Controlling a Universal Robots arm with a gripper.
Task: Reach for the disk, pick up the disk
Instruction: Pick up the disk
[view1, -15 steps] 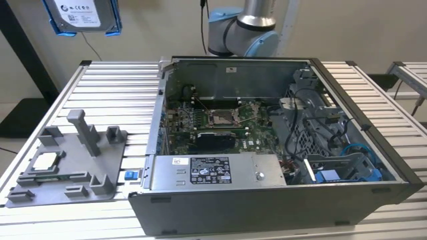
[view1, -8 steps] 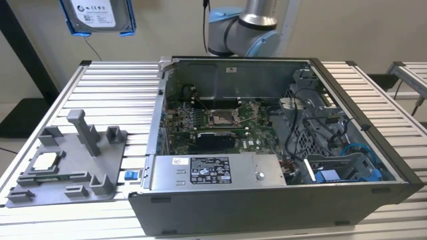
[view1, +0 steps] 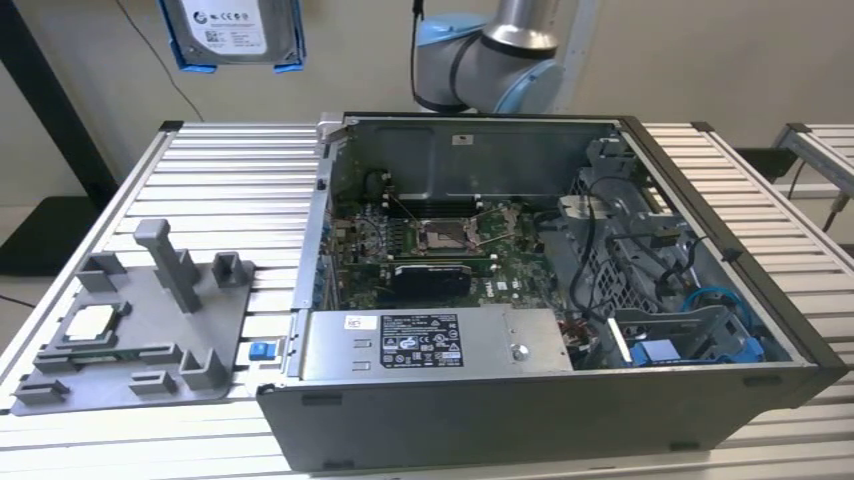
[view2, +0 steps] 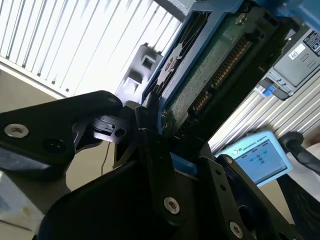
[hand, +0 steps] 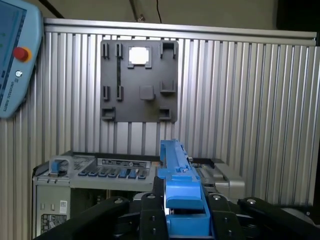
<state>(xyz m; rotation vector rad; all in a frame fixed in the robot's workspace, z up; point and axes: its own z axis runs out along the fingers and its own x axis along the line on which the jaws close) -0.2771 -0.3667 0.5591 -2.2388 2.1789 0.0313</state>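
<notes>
At the upper left of the exterior view, the disk (view1: 238, 30) is hanging above the table (view1: 227, 170). On the table, the computer case (view1: 534, 410) is sitting at centre and right, the fixture plate (view1: 140, 320) lying at lower left.

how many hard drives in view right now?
1. The disk hangs high at the exterior view's left, held in the gripper. Others may be hidden inside the computer case.
</notes>
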